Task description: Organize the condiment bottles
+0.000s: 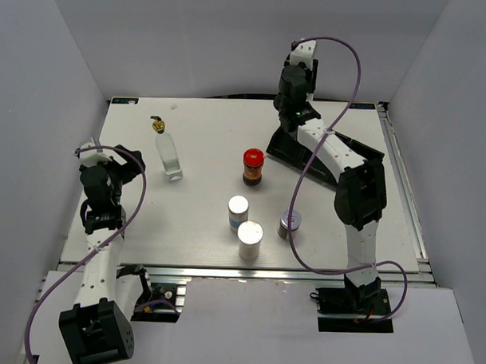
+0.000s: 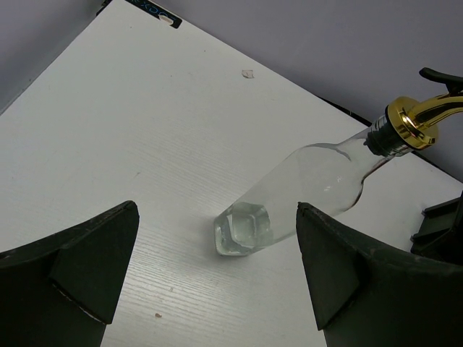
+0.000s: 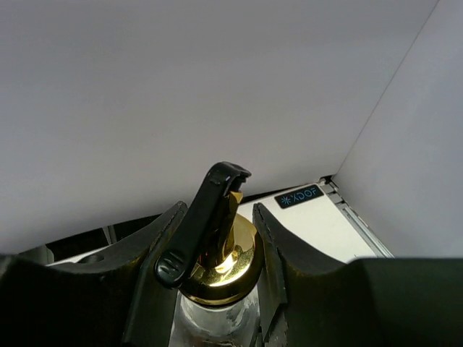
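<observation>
Right tool (image 3: 217,224): gripping one cruet (image 3: 217,273) far right, likely placing it. Left tool (image 2: 215,242): gaping empty, next needing closure around second cruet (image 2: 311,181).

white wood-grain table (image 1: 193,228) is boxed in on 3 sides by plain pale-grey panels: back wall (image 1: 232,38), left wall (image 1: 30,103), right wall (image 1: 461,118). tabletop is edged w/ aluminium rails (image 1: 256,274) at near & right sides. white board (image 1: 246,334) is laid in front. scene is lit evenly; only soft shadows are cast.
</observation>
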`<state>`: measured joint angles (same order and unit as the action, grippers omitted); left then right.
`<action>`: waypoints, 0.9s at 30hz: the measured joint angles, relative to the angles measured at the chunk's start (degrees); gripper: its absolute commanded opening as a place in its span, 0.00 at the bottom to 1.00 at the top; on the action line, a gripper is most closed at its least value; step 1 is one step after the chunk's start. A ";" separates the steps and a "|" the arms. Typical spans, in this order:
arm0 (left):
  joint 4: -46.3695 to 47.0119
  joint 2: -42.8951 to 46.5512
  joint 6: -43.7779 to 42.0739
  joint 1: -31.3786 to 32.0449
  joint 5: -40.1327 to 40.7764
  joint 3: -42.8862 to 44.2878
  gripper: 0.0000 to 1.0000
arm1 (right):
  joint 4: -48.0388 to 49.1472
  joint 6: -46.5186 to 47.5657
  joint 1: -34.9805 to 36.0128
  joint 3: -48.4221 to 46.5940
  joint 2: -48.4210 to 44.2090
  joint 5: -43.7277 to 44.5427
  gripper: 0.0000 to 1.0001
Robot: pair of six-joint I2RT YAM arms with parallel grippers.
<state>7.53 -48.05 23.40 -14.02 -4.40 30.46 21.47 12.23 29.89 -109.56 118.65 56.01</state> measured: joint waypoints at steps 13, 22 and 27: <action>-0.07 0.00 -0.04 0.00 0.35 0.00 0.98 | -0.70 -4.39 -2.93 1.73 5.01 -1.31 0.00; -0.22 0.20 -0.35 0.00 0.31 0.00 0.98 | -0.46 -10.67 -4.96 3.37 6.56 -2.75 0.12; -0.55 0.83 -0.85 0.00 -0.85 0.00 0.98 | 3.13 -12.46 -5.46 5.66 6.05 -3.63 0.57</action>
<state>6.98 -47.22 22.55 -14.02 -5.26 30.46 24.60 -0.23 24.43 -103.90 124.70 52.38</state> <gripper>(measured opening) 0.983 0.482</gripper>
